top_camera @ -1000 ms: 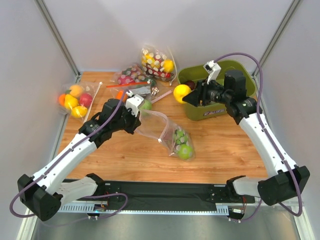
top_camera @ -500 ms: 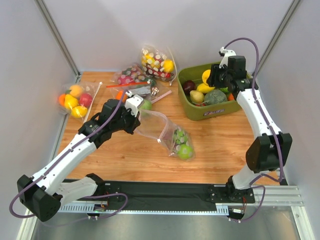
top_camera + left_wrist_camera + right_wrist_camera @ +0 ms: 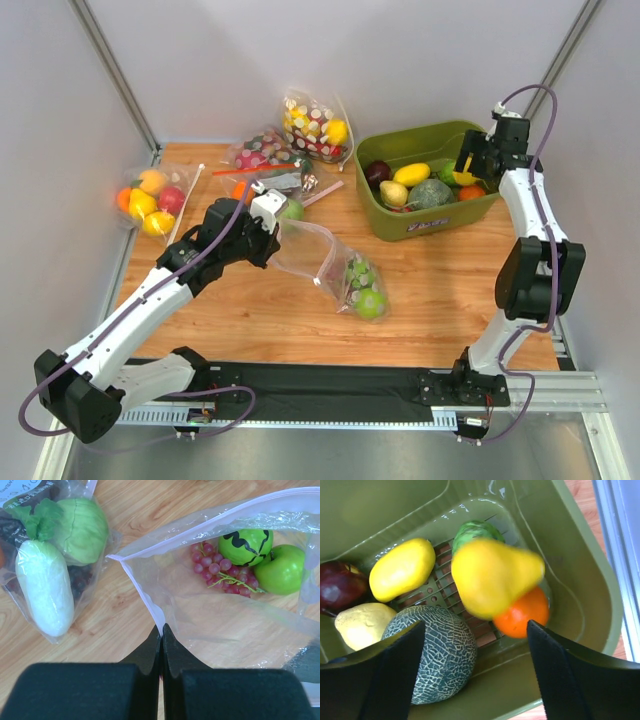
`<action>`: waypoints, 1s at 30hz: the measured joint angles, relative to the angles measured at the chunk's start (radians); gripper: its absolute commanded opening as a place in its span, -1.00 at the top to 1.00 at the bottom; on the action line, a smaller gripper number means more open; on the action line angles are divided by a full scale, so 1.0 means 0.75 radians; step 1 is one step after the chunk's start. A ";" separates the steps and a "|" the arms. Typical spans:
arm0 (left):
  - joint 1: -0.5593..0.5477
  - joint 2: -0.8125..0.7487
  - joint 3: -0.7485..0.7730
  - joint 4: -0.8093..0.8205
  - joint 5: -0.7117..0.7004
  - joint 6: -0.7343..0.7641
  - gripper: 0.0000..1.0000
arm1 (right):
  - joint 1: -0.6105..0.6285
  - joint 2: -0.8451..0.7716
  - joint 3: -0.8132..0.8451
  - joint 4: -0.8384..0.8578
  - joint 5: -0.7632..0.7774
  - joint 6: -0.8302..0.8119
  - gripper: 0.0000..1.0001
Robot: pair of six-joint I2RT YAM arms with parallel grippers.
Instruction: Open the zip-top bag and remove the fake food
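Note:
The clear zip-top bag (image 3: 322,258) lies in the middle of the table with its mouth open. My left gripper (image 3: 161,628) is shut on its pale zip strip (image 3: 142,592). The fake food inside is a green apple (image 3: 284,569), a green ball with black marks (image 3: 246,545) and red grapes (image 3: 220,570). My right gripper (image 3: 476,666) hangs open over the right end of the green bin (image 3: 580,555). A blurred yellow pear (image 3: 490,577) is between and beyond its fingers, touching neither, just above an orange (image 3: 525,614).
The bin (image 3: 440,226) also holds a netted melon (image 3: 437,655), a yellow fruit (image 3: 402,569), a dark red apple (image 3: 340,587) and a pale pear (image 3: 362,625). Other filled bags lie at the back left (image 3: 312,125) (image 3: 148,198). A white radish (image 3: 44,592) lies bagged beside my left gripper.
My right arm carried the yellow fruit from left of the bin to over its right end, then opened and let it go. The left arm and the bag stayed still.

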State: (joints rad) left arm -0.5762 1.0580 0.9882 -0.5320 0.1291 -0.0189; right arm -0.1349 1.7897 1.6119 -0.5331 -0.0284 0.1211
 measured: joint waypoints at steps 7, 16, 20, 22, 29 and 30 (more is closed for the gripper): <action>0.000 0.000 0.000 0.000 0.001 0.000 1.00 | 0.005 0.006 0.000 0.008 -0.025 -0.005 -0.68; 0.000 -0.016 -0.001 0.001 0.018 -0.001 1.00 | 0.051 -0.158 -0.028 0.021 -0.171 0.016 -0.69; 0.000 -0.045 -0.006 0.004 0.030 -0.001 1.00 | 0.196 -0.282 -0.030 0.012 -0.289 0.036 -0.68; 0.000 -0.054 -0.006 0.005 0.030 -0.001 1.00 | 0.306 -0.345 -0.050 0.033 -0.376 0.061 -0.68; 0.000 -0.060 -0.008 0.006 0.031 -0.001 1.00 | 0.661 -0.426 -0.092 0.131 -0.803 0.175 -0.61; 0.000 -0.060 -0.008 0.006 0.031 -0.001 1.00 | 0.700 -0.422 -0.092 0.139 -0.858 0.194 -0.60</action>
State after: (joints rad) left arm -0.5762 1.0134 0.9821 -0.5278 0.1520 -0.0193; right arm 0.3901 1.4731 1.5433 -0.4290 -0.6720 0.2665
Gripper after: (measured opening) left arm 0.004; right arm 0.809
